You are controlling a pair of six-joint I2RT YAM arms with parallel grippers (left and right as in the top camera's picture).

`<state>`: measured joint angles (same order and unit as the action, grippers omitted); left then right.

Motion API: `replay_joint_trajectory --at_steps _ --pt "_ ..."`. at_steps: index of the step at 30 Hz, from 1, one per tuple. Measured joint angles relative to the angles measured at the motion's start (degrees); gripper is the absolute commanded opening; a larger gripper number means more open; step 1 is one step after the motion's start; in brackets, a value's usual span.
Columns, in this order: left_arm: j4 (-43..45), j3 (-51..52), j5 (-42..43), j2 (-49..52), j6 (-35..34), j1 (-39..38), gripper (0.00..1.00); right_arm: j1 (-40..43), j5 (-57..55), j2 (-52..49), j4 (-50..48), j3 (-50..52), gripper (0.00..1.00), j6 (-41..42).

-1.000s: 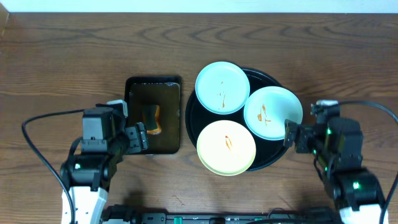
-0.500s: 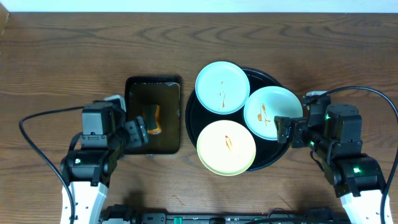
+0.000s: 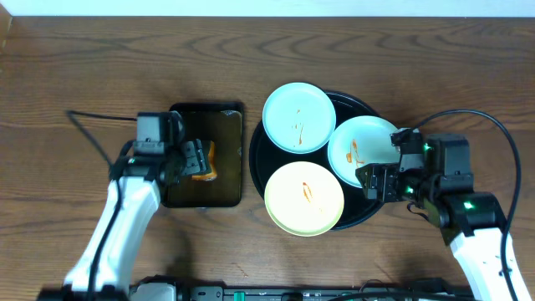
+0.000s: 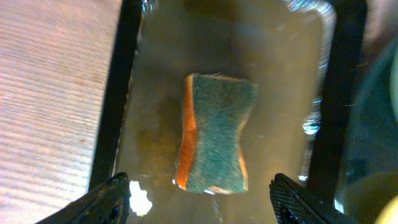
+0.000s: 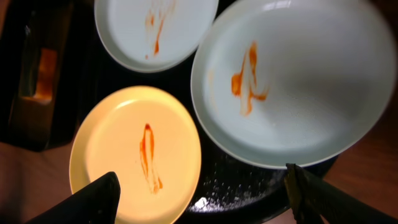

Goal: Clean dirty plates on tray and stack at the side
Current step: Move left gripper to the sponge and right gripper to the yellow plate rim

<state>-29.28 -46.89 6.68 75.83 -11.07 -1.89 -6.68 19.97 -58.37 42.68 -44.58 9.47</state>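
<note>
Three plates smeared with orange sauce lie on the round black tray (image 3: 358, 211): a mint-white plate (image 3: 299, 117) at the back, a second mint-white plate (image 3: 358, 149) at the right, and a pale yellow plate (image 3: 304, 198) in front. My right gripper (image 3: 374, 180) hovers open over the tray's right front. In the right wrist view its gripper (image 5: 202, 198) spans the gap between the yellow plate (image 5: 134, 149) and the right mint plate (image 5: 298, 81). My left gripper (image 4: 202, 202) stands open just short of a green and orange sponge (image 4: 214, 134), holding nothing.
The sponge (image 3: 207, 163) lies in a rectangular black tray (image 3: 224, 188) holding brownish liquid, left of the round tray. A white fleck (image 4: 140, 200) floats by the left finger. Wood table surrounds both trays. Arm cables trail at both sides.
The left arm has swung away from the front edge and in over the rectangular tray, above the sponge. The right gripper has moved left, over the round tray's edge by the right plate.
</note>
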Motion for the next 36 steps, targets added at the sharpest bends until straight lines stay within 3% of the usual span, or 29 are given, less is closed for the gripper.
replay_joint_trajectory --at_steps 8,24,30,36 --pt "5.62 -0.24 -0.90 10.05 1.16 -2.82 0.67 0.00 1.49 -5.55 1.31 0.00 0.78 0.63" --pt "7.45 -0.72 -8.66 13.75 1.88 -7.76 0.66 0.00 1.75 -8.37 1.40 0.00 0.77 0.79" --pt "7.85 -0.72 -9.01 17.11 1.49 -7.76 0.50 0.00 1.75 -8.37 1.42 0.00 0.76 0.79" --pt "9.03 -0.72 -9.05 17.92 0.55 -7.78 0.53 0.00 1.77 -8.37 1.42 0.00 0.76 0.79"
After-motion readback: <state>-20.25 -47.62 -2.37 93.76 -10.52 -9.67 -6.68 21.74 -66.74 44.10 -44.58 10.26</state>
